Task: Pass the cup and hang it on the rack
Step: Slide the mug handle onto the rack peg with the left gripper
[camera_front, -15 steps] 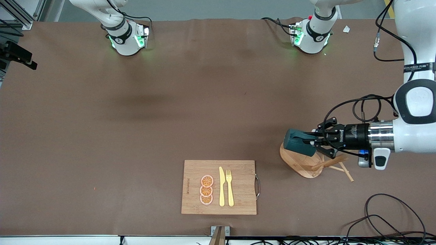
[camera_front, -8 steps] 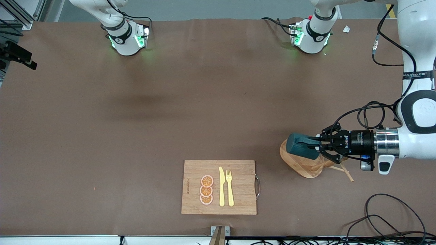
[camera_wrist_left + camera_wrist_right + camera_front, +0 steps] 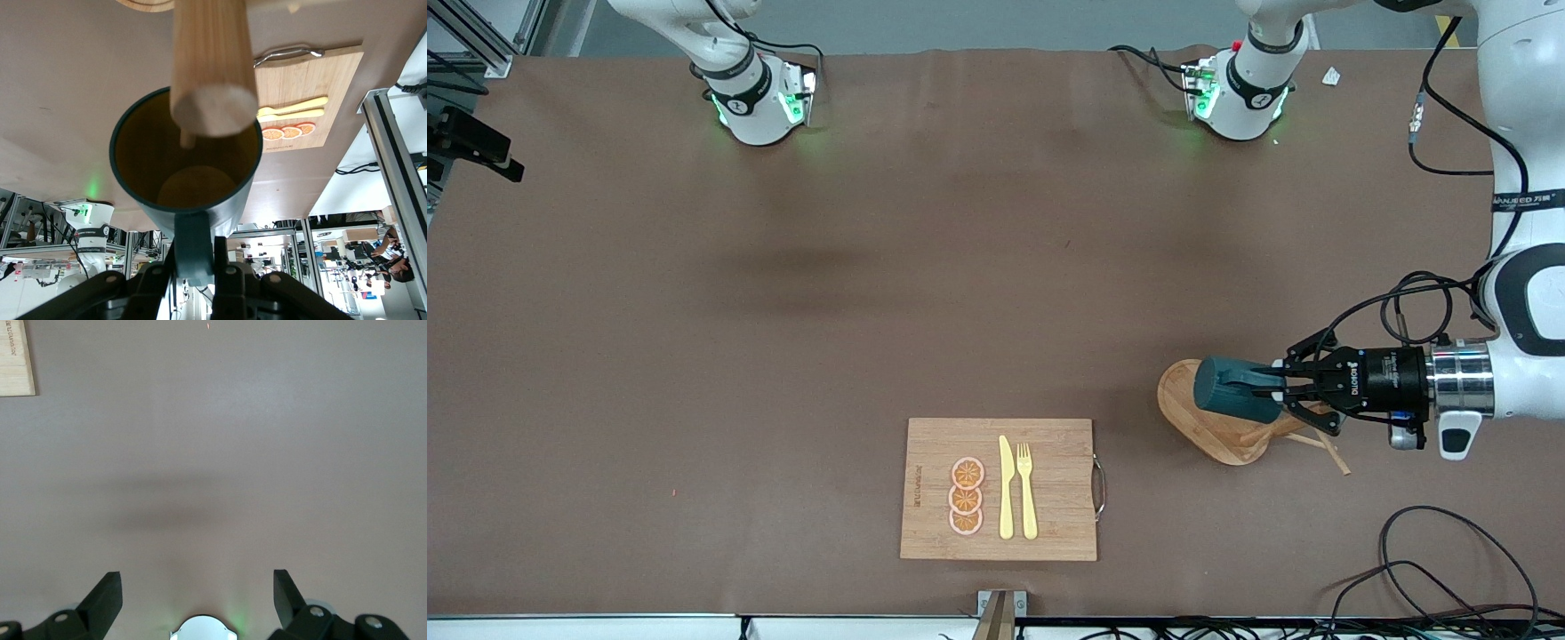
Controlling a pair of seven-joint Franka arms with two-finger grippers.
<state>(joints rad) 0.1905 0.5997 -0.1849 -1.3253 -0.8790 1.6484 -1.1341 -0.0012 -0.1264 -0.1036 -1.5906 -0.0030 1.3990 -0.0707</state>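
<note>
Over the brown desk (image 3: pixel 783 356), the left gripper (image 3: pixel 1276 388) holds the teal cup (image 3: pixel 1234 389) sideways above the wooden rack (image 3: pixel 1209 427), fingers clamped on its handle; the right gripper (image 3: pixel 197 597) waits high up, fingers apart.

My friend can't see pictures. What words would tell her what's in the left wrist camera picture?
The left tool holds a dark teal cup by its handle, the yellow inside facing the camera, with the wooden rack's post crossing its mouth. On the brown table lies a cutting board with a yellow knife, fork and orange slices.
</note>
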